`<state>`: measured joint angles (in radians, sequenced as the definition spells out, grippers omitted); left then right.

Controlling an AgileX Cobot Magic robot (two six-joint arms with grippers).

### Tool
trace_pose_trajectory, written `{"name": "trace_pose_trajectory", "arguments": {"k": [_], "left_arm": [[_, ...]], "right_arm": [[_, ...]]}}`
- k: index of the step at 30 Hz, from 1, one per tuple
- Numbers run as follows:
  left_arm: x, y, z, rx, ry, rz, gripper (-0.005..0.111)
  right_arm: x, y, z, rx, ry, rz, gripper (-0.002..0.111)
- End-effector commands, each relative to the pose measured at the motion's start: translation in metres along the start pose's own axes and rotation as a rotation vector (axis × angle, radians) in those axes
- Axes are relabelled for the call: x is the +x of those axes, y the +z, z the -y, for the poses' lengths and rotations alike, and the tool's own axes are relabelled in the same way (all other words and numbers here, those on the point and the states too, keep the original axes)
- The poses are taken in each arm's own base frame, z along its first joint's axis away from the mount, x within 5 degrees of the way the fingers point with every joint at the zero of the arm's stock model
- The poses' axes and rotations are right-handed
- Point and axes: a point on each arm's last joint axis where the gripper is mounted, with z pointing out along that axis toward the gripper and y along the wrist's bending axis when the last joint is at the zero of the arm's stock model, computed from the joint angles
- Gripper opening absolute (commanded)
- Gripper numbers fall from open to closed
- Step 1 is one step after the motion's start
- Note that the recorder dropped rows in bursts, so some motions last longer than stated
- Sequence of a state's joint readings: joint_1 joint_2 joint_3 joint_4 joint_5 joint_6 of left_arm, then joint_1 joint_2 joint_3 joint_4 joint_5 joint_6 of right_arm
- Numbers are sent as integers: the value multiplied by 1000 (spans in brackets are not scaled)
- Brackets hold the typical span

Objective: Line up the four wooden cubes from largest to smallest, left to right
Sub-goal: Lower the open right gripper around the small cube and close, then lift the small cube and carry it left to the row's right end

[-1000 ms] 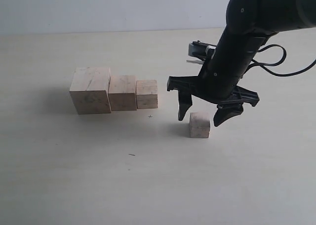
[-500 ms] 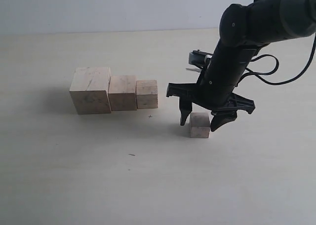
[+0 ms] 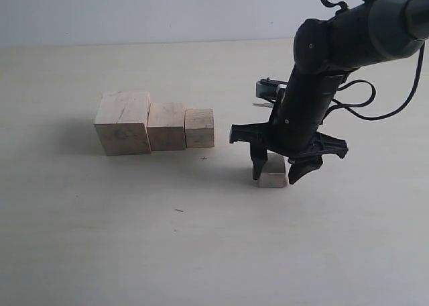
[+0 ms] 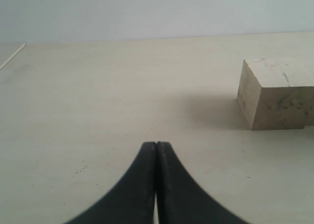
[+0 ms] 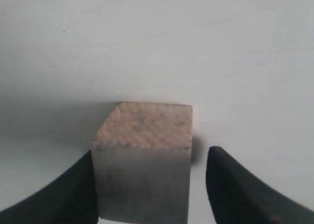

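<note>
Right claw low astride the smallest cube, jaws part-open: one against a side face, the other just clear, nothing gripped yet. Cube directly between the jaws, flat on the desk, right of the row of three larger cubes and apart from it. Left claw pressed shut, empty, farther off. No containers.

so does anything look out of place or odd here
Only the smallest cube: it sits alone, off to the right of the row of three cubes and nearer the camera, with the right claw open around it. The largest cube has faint dark marks. Nothing looks tipped or broken.
</note>
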<state>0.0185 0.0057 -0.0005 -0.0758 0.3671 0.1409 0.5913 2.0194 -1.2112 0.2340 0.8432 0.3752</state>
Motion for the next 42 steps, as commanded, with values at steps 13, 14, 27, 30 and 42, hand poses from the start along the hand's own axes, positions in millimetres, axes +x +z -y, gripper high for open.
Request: {"name": "trace_pose_trajectory", "arguments": {"k": [13, 14, 27, 30, 42], "left_arm": [[-1, 0, 0, 2, 3, 15, 0], [-1, 0, 0, 2, 3, 15, 0], [-1, 0, 0, 2, 3, 15, 0], [-1, 0, 0, 2, 3, 15, 0], [-1, 0, 0, 2, 3, 15, 0]], "right_arm": [[5, -9, 4, 55, -219, -37, 6], [5, -10, 4, 53, -243, -34, 1], [-34, -74, -1, 287, -859, 19, 0], [-36, -66, 1, 194, -1161, -92, 0], [-71, -41, -2, 67, -1609, 47, 0]]}}
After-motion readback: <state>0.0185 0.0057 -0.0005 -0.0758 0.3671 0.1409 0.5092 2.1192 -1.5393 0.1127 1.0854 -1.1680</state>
